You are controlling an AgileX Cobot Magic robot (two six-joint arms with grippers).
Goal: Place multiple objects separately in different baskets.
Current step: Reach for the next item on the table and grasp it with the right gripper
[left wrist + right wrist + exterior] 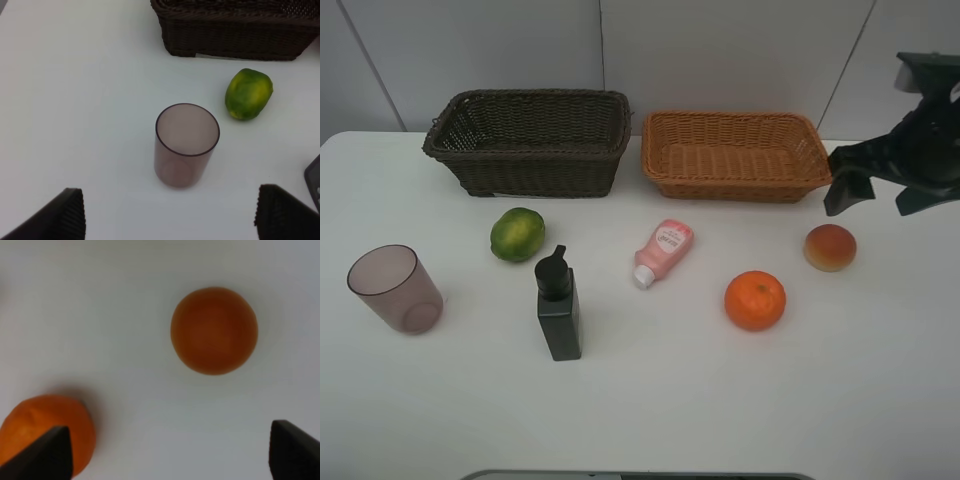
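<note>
The peach [830,247] sits on the desk [650,400] at the right, just nearer than the tan basket [730,188]. The right hand [870,203], spread wide and empty, hangs just far-right of it and is the closer arm. The left hand [170,217], equally wide and empty, faces the cup [186,142].

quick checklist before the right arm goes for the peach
1. right gripper open: ok, fingers wide apart.
2. peach between those fingers: not ok, they are not around it yet.
3. orange apart from the peach: ok, bare table between them.
4. tan basket free to receive: ok, nothing seen inside.
5. left gripper out of the way: ok, it is open by the cup, across the table.
</note>
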